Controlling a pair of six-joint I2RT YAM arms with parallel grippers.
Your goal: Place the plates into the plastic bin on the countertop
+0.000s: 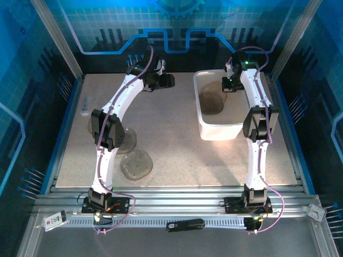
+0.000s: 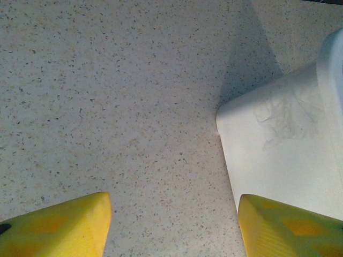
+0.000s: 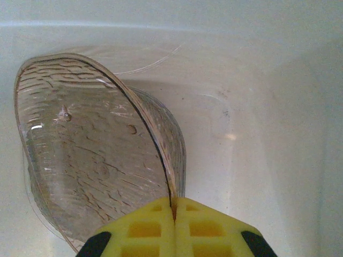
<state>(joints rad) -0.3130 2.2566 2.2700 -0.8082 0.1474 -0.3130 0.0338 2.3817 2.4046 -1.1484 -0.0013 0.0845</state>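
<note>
One plate (image 3: 96, 155) hung inside the plastic bin (image 3: 278, 107), tipped up on edge, its rim pinched between the clenched jaws of the right gripper (image 3: 174, 208). Its lower edge looked close to the bin floor, though I couldn't tell whether it touched. From above, the bin sat toward the right of the counter (image 1: 177, 123), and at least two more plates (image 1: 136, 164) lay flat near the left arm, well apart from the bin. The left gripper (image 2: 174, 225) hovered released and empty over bare counter, just beside the bin's corner. The risk I saw: let go from that tilt, the plate could land on edge and lean against the wall rather than settle flat — or its thin rim could cling to a pad and ride back up with the gripper.
</note>
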